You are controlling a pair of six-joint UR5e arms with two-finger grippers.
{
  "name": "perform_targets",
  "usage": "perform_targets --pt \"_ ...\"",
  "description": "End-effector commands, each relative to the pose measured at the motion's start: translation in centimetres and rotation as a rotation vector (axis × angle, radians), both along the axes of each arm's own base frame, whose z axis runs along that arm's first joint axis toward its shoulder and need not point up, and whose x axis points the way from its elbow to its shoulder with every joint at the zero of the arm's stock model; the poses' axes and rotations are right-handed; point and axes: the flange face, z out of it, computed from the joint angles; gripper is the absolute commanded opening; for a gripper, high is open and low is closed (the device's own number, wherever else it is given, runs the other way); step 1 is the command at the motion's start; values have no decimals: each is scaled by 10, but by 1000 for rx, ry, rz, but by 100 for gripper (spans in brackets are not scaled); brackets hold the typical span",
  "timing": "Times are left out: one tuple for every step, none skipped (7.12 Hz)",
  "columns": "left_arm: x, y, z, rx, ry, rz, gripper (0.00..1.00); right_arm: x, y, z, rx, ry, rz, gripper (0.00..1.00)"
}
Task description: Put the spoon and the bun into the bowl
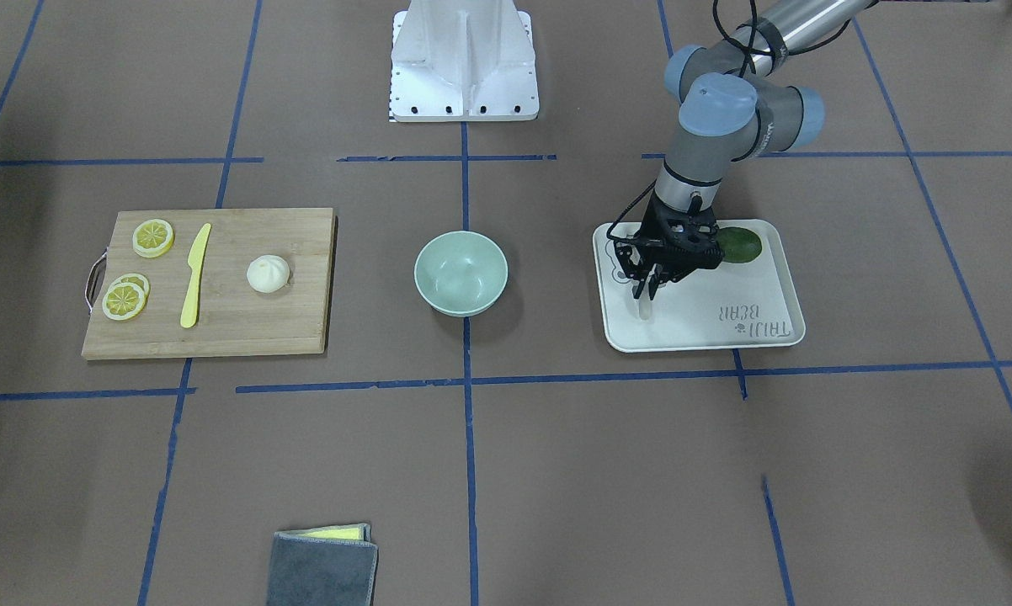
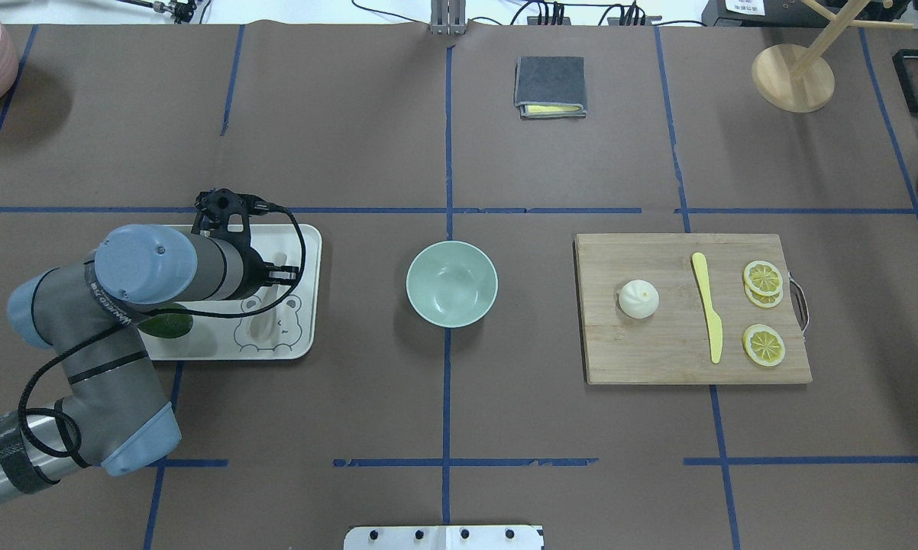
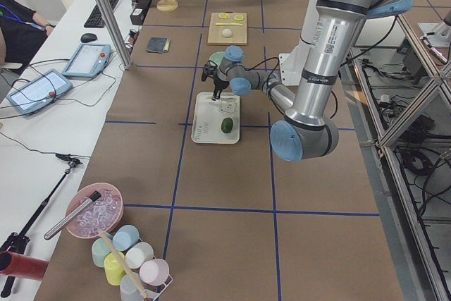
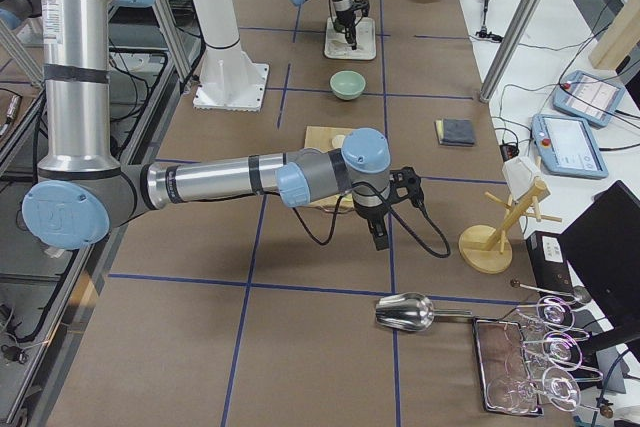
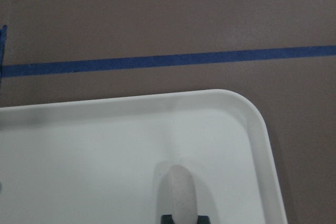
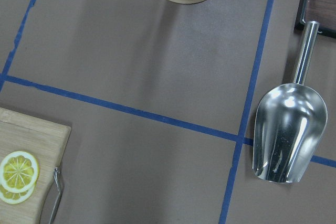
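**Brown table (image 1: 556, 471): spoon pinched, bun waiting**

On the white tray (image 1: 759, 269), the left gripper (image 1: 647, 292) seems to pinch the spoon (image 5: 178, 192). It looks hard, smooth and maybe slippery, so hold its thick handle. The bun (image 1: 268, 274) on the wooden board (image 1: 245, 328) looks soft, so squeeze its sides gently. For the right gripper (image 4: 380, 237), I cannot tell.

The bowl (image 2: 451, 284) stands in the middle of the counter (image 2: 352, 153). At its left is the tray (image 2: 310, 244), and the spoon (image 5: 179, 190) lies on it. At its right is the board (image 2: 657, 351), carrying the bun (image 2: 638, 298), then the knife (image 2: 707, 305), then the lemon slices (image 2: 763, 276).
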Motion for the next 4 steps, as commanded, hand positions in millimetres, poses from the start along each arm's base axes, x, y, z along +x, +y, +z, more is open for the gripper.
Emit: perform_targets --pt "13 -9 -77 -189 138 -167 0 0 0 0 1 0 0 100" --pt "18 -13 -107 -291 226 -258 0 0 0 0 0 0 1 100" --pt "31 -25 -135 -393 315 -398 0 0 0 0 0 0 1 100" --pt "60 -30 -146 -452 340 -475 0 0 0 0 1 0 0 100"
